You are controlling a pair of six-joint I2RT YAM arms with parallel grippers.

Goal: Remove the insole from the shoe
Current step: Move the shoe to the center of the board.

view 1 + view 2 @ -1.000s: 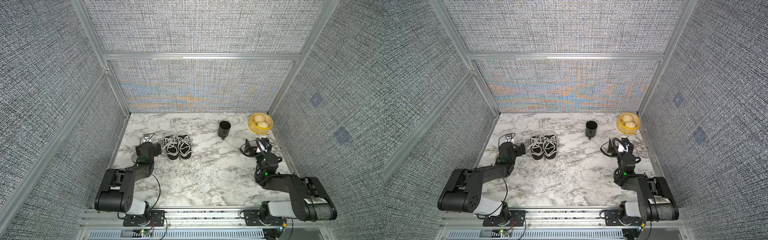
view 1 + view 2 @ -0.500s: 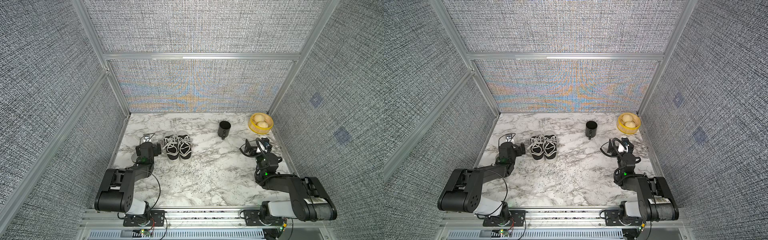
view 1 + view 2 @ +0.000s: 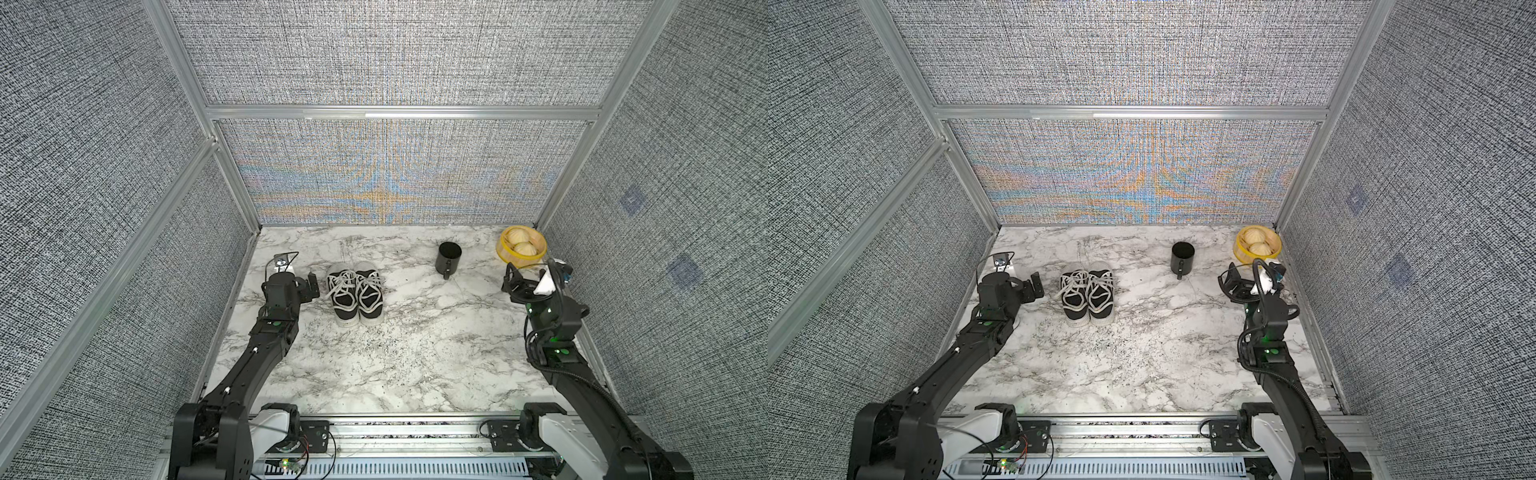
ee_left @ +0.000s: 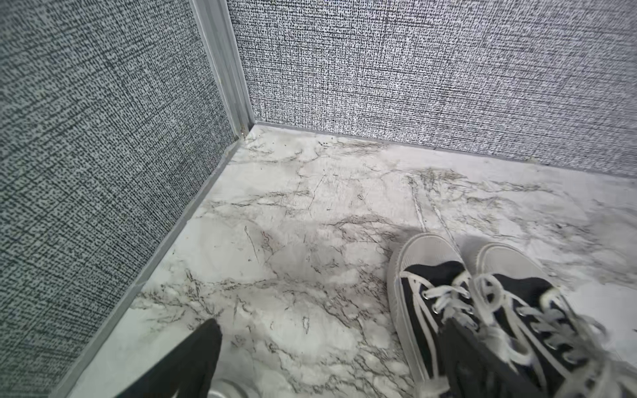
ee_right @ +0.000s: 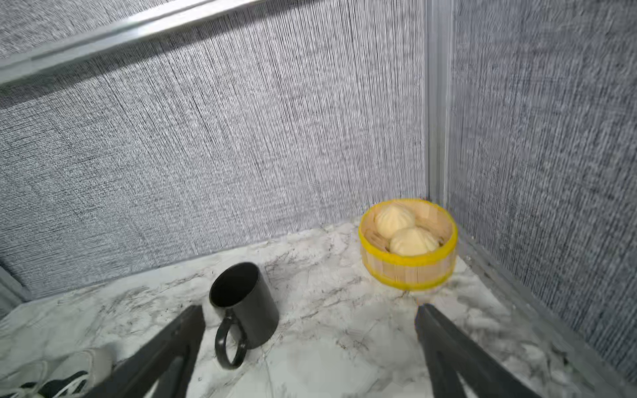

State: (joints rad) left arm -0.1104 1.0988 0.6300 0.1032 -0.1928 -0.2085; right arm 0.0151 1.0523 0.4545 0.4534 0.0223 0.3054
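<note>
The reach had yet to start; the shoes (image 3: 356, 297) stood side by side on the table (image 3: 415, 353), insole hidden inside; the left gripper (image 4: 329, 325) hung just beside them, jaws wide, empty; the right gripper (image 5: 309, 310), likewise wide and empty, stood well apart; next, seemingly, entering a shoe's mouth.

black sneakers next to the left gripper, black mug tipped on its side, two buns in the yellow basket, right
Not quite: the mug stands upright, mouth up, as the right wrist view shows. The sneakers do sit next to the left gripper, and two buns are in the yellow basket.
</note>
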